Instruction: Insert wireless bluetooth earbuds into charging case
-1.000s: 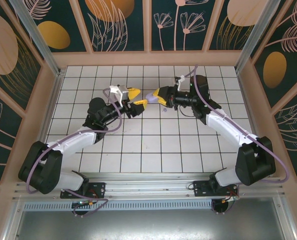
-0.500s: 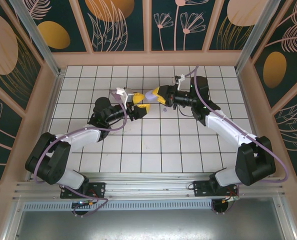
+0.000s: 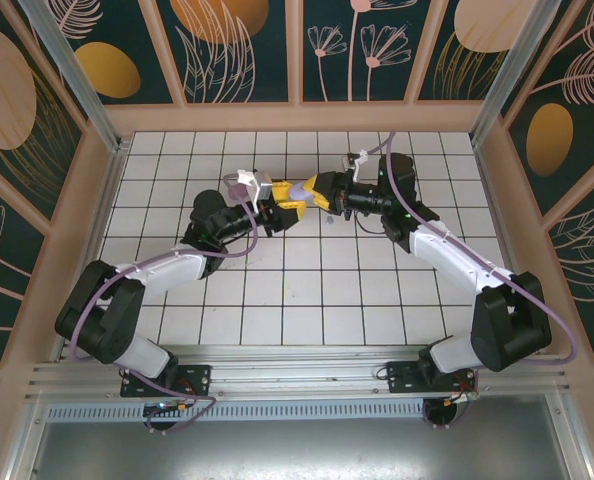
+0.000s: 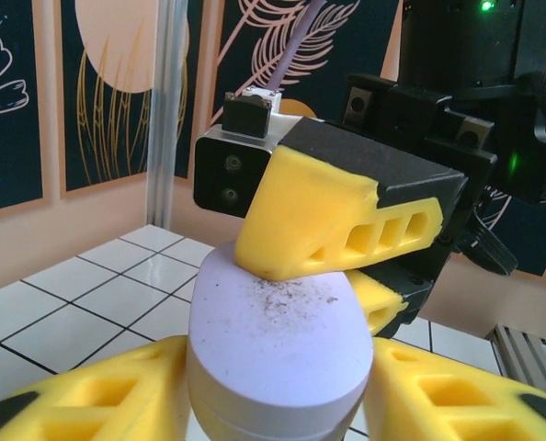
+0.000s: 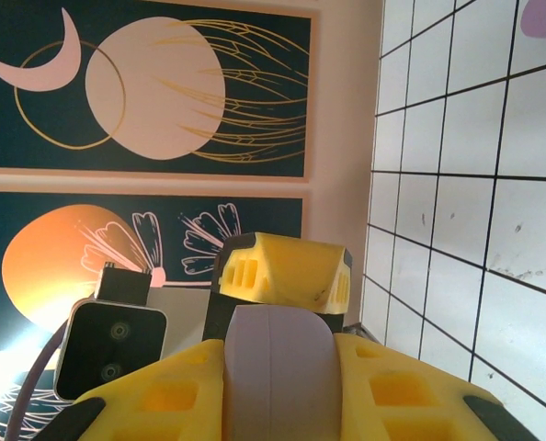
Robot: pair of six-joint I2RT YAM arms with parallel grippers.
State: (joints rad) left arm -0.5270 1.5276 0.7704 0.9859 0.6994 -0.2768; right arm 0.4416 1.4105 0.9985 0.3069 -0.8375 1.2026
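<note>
- Left wrist view: your left pincer (image 4: 278, 395) clamps the lilac case (image 4: 273, 312) by its sides. The right pincer (image 5: 278, 386) grips it too, above the tiles (image 3: 307, 290).
- A speck, likely an earbud (image 3: 329, 222), lies on the tiles near the right pincer.
- Risk: uneven pulling could squirt the smooth, dusty, matte pebble shape from the hollow-ribbed yellow fingers (image 4: 301, 220).
- The lid looks closed.

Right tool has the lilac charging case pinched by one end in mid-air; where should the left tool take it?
Clamp the lilac charging case across its curved side walls at the free near end, coming in opposite the right tool, whose fingers pinch its flat faces. The left tool straddles those walls.
</note>
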